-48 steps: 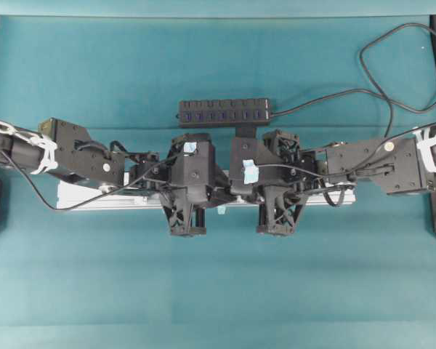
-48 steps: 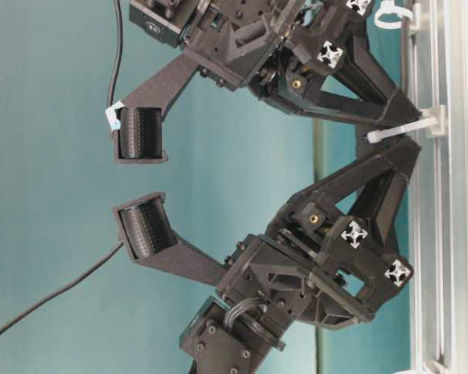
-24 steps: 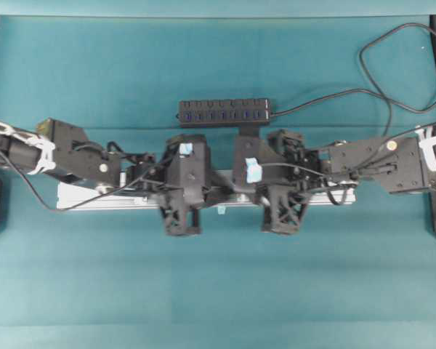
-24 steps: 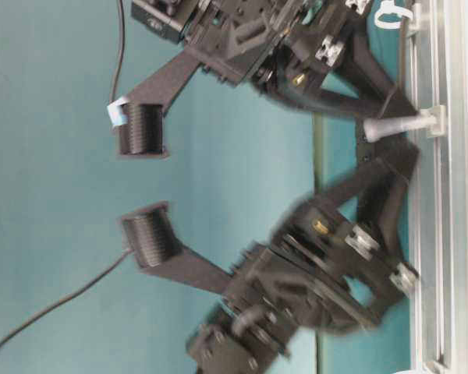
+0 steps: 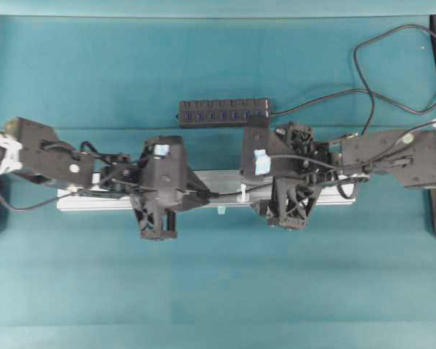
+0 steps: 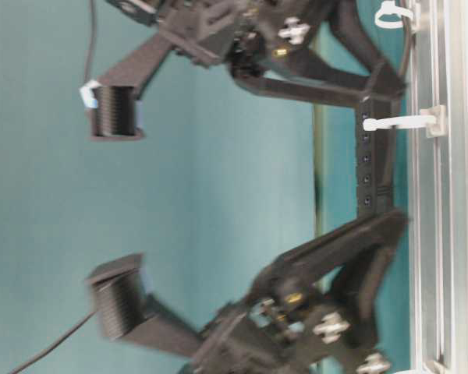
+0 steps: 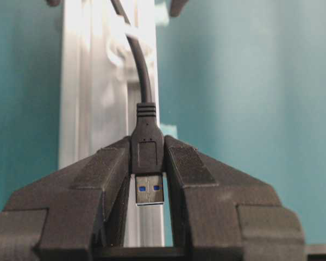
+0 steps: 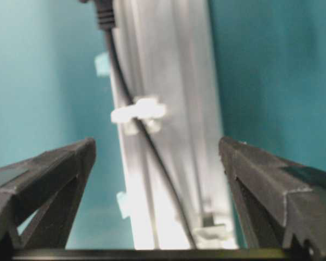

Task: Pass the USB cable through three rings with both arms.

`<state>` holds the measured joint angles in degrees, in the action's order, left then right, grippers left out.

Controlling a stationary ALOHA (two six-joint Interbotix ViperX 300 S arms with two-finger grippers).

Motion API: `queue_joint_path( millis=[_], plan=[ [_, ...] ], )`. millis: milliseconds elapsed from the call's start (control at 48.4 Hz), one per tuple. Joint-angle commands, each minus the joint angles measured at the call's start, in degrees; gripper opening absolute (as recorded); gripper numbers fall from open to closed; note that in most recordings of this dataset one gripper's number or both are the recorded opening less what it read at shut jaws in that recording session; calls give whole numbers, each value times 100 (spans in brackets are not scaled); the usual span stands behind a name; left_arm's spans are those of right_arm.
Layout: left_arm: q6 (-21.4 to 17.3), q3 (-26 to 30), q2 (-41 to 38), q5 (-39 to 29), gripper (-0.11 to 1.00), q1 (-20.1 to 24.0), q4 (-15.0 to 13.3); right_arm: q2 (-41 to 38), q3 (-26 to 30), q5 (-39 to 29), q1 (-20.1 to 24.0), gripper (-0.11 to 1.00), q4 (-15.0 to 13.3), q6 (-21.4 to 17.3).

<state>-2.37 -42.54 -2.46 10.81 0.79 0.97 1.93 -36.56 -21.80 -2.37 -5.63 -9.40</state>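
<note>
My left gripper (image 7: pixel 148 145) is shut on the USB cable's black plug (image 7: pixel 148 152), whose silver tip (image 7: pixel 150 189) points back between the fingers. From the plug the cord (image 7: pixel 143 70) runs ahead along the aluminium rail to a white ring (image 7: pixel 127 42). From overhead, the left gripper (image 5: pixel 206 195) sits left of the middle ring (image 5: pixel 243 194). The right gripper (image 5: pixel 256 193) sits just right of that ring. My right gripper (image 8: pixel 156 144) is open, its fingers straddling the rail with nothing between them. Below it the cord (image 8: pixel 152 149) passes through a ring (image 8: pixel 138 114). Another ring (image 8: pixel 212 231) lies nearer.
The rail (image 5: pixel 94 201) lies across the teal mat. A black multi-port hub bar (image 5: pixel 224 111) rests behind it, its cord (image 5: pixel 363 65) looping at the back right. Small pale-cyan tabs (image 5: pixel 221 210) stick to the rail's edge. Two rings (image 6: pixel 390 122) (image 6: pixel 394 13) show at table level.
The right gripper has opened and let go of the cable. The arms have drawn apart: the left one moved left with the plug, the right one moved right, uncovering the middle ring.
</note>
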Motion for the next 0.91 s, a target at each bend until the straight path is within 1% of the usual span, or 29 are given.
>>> queue_joint_path(
  millis=[0,310,537,888],
  plan=[
    [-18,-26,299,0,22,-18,9,123,193,18,-9,81,-18,-53],
    [-18,-360,861,-237,22,79,18,-185,747,88,26,81,-18,-44],
    [-44,-413,1134,-246,22,185,18,-422,1099,167,88,80,-18,-35],
    [-53,-431,1160,-246,22,211,18,-712,1397,246,114,79,-18,-9]
  ],
)
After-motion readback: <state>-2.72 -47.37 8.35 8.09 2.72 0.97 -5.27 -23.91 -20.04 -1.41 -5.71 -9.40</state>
